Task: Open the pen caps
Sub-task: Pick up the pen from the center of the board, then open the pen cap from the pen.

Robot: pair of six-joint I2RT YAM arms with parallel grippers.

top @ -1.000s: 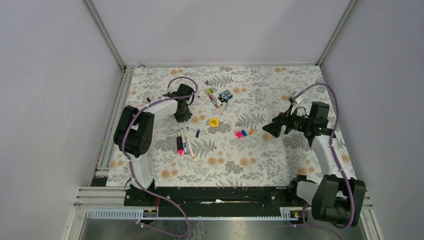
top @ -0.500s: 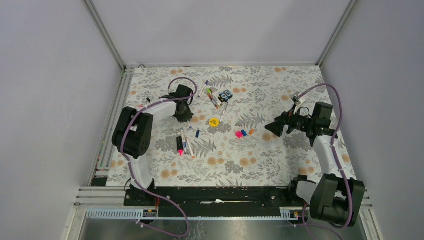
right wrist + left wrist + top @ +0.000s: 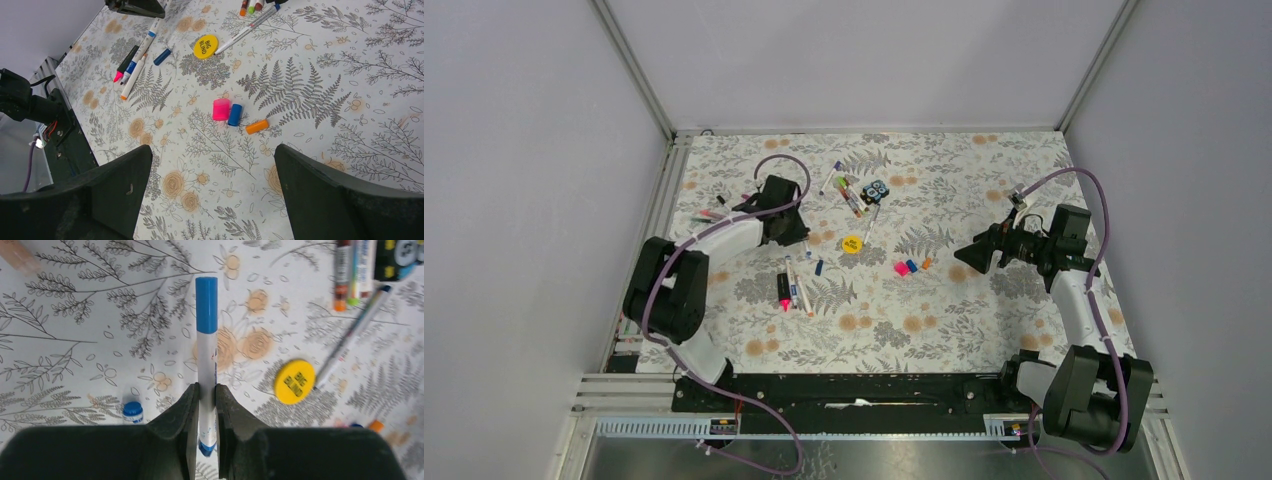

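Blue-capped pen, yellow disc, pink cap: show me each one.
Blue-capped pen [image 3: 206, 355], left wrist view, white barrel.
Yellow disc [image 3: 294, 381], left wrist view, printed face.
Pink cap [image 3: 220, 109], right wrist view, side wall.

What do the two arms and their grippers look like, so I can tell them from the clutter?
The left arm and right arm both have white links between bulky black joint housings, with a thin purple cable looped along each. The left gripper and right gripper are matte black, with wedge-shaped fingers tapering towards the tips. No markings are legible.
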